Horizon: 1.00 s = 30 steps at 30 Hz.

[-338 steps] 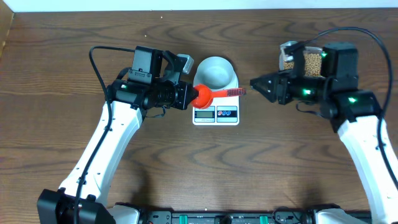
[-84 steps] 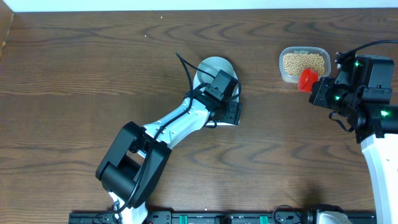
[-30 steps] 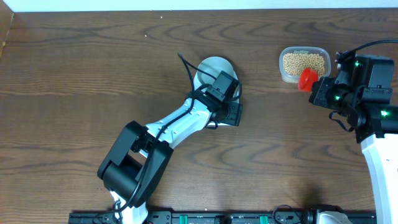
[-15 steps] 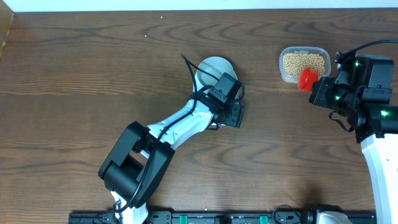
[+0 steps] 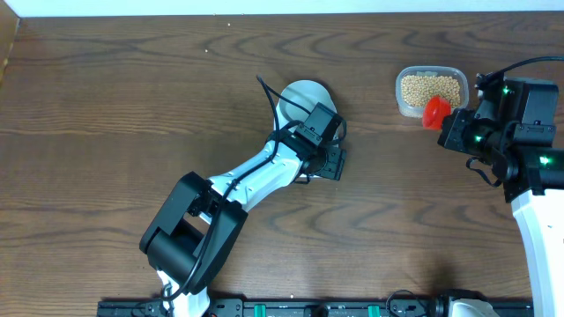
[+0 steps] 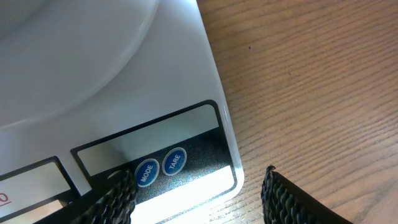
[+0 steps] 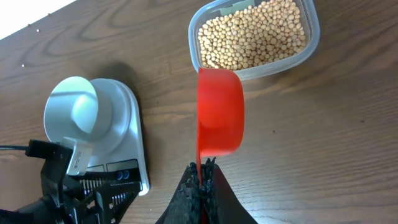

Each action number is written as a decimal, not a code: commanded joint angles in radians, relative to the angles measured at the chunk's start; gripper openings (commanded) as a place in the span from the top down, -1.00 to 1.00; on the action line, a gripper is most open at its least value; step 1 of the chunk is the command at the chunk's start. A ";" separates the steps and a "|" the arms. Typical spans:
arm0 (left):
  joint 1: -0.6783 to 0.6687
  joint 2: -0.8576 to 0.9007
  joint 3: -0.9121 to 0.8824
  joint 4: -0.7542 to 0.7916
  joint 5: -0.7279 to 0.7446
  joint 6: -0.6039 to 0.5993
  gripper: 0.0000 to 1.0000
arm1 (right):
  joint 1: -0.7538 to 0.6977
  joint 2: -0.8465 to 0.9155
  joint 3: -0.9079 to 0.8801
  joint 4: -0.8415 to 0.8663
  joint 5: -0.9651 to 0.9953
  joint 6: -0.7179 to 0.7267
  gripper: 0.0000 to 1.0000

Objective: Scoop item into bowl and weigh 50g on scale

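Shows the bowl seated on the scale at mid-desk. Shows the left pincer released, fingers spread over the scale's corner by the MODE and TARE buttons. Shows the right pincer clenched on the handle of a red scoop, cup held just beside the near rim of the clear tub. Places the beans in that tub, well apart from the bowl.

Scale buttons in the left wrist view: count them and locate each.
2: MODE button and TARE button, side by side on the scale's dark front strip; a finger of the left gripper may hide another.
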 commanded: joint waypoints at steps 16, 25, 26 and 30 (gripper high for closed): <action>0.016 0.030 -0.010 -0.006 -0.040 0.005 -0.34 | -0.003 0.002 0.015 0.002 0.008 -0.013 0.98; 0.016 0.030 -0.010 -0.018 -0.059 0.005 -0.34 | -0.003 0.002 0.015 0.002 0.008 -0.013 0.98; 0.016 0.030 -0.010 -0.018 -0.059 0.005 -0.35 | -0.003 0.002 0.015 0.002 0.008 -0.013 0.97; 0.016 0.030 -0.010 -0.018 -0.059 0.005 -0.34 | -0.003 0.002 0.015 0.002 0.008 -0.013 0.98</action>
